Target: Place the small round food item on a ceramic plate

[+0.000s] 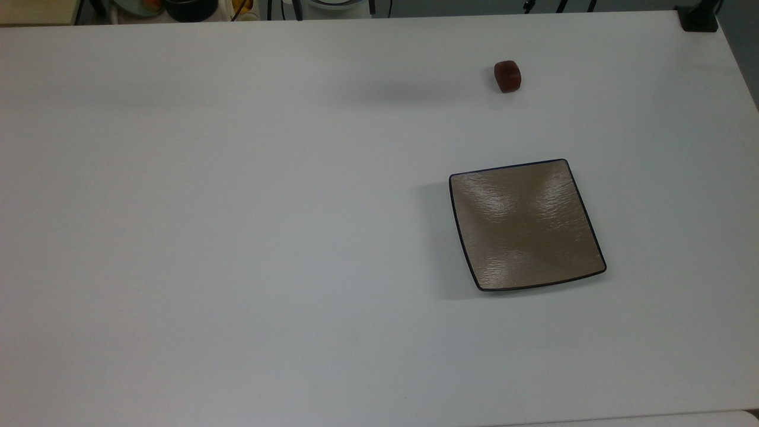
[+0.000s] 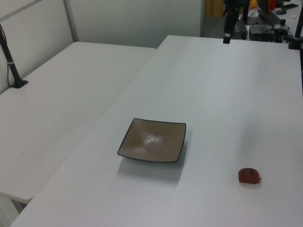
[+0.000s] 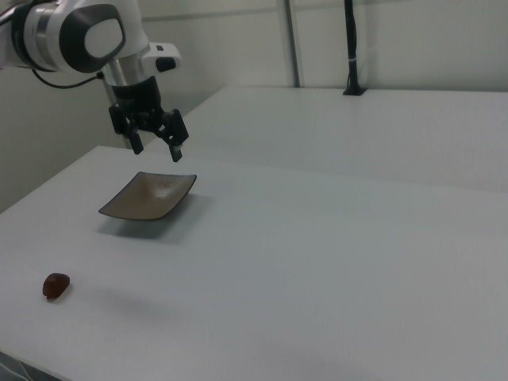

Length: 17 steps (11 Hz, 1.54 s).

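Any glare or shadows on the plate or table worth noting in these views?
Top view: pale glare patches streak the plate, which casts a soft shadow toward the top view's left; a faint smudge of shadow lies on the table left of the food lump. Left view: a small highlight on the plate. Right view: the open pincer hangs above the table.

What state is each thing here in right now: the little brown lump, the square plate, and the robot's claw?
small round food item: lying on the white table, apart from the plate, untouched.
ceramic plate: flat on the table, empty, right way up.
gripper: up in the air, jaws open, holding nothing; in the right view it hangs over the plate's far side.
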Each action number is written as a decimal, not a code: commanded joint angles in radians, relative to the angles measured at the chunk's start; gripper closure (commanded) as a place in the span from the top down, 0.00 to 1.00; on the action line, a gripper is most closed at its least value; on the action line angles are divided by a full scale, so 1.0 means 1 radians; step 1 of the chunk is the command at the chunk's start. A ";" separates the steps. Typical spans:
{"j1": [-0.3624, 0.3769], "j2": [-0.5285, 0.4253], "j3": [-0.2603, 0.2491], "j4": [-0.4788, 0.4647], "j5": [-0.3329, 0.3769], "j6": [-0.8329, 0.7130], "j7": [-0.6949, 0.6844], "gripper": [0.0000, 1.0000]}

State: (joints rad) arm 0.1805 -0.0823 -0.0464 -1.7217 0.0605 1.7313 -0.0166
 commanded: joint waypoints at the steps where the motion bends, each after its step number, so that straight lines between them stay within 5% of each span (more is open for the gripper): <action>1: 0.069 0.012 0.003 -0.009 -0.007 0.011 0.001 1.00; 3: 0.094 0.012 0.043 -0.004 -0.001 0.014 0.048 1.00; 9: 0.099 0.036 0.295 -0.015 -0.001 0.014 0.251 1.00; 13: 0.212 0.062 0.309 -0.062 0.001 0.017 0.308 1.00; 17: 0.284 0.070 0.310 -0.214 0.001 0.131 0.371 1.00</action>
State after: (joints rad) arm 0.4449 0.0011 0.2697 -1.8336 0.0624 1.7879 0.3284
